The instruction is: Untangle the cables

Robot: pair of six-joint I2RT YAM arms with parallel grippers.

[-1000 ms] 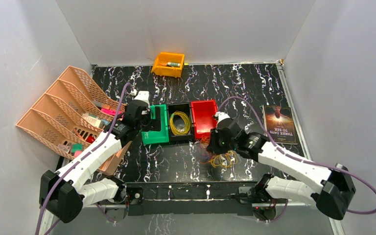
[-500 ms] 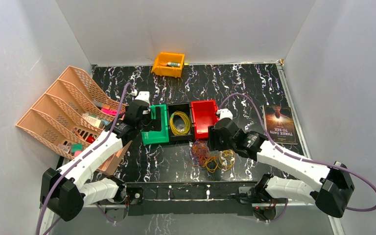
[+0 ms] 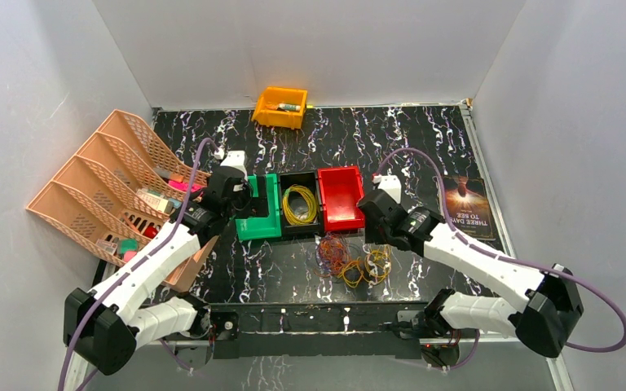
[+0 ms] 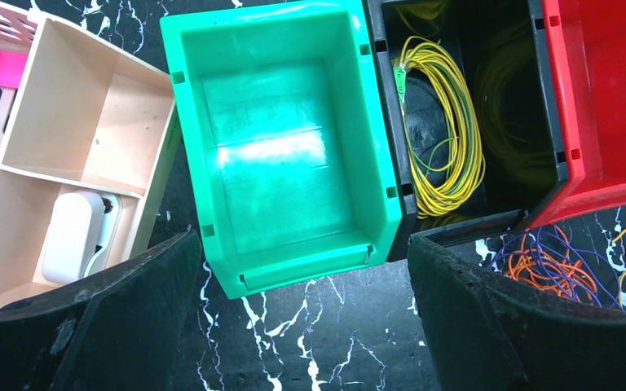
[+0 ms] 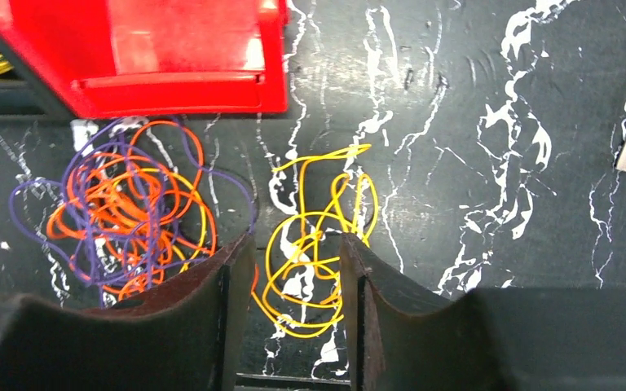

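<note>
Two loose bunches of cables lie on the black marbled table in front of the bins. An orange and purple tangle [image 3: 333, 253] [image 5: 122, 212] [image 4: 550, 261] is on the left. A yellow bunch [image 3: 376, 263] [image 5: 318, 236] lies just to its right. My right gripper [image 3: 375, 221] [image 5: 297, 244] hovers above the yellow bunch, open and holding nothing. A yellow-green coil [image 3: 299, 204] [image 4: 448, 122] rests in the black bin [image 3: 300, 174]. My left gripper [image 3: 240, 201] [image 4: 303, 244] hangs wide open over the front edge of the empty green bin [image 3: 259, 221] [image 4: 285, 163].
An empty red bin [image 3: 340, 195] [image 5: 155, 49] stands right of the black one. A pink file rack [image 3: 106, 187] fills the left side, with a beige tray [image 4: 73, 147] beside the green bin. An orange bin [image 3: 281, 106] sits at the back and a book [image 3: 466, 205] on the right.
My right gripper opened, let go of the cables and moved to the right. The bunches now lie spread apart on the table. The left arm barely moved.
</note>
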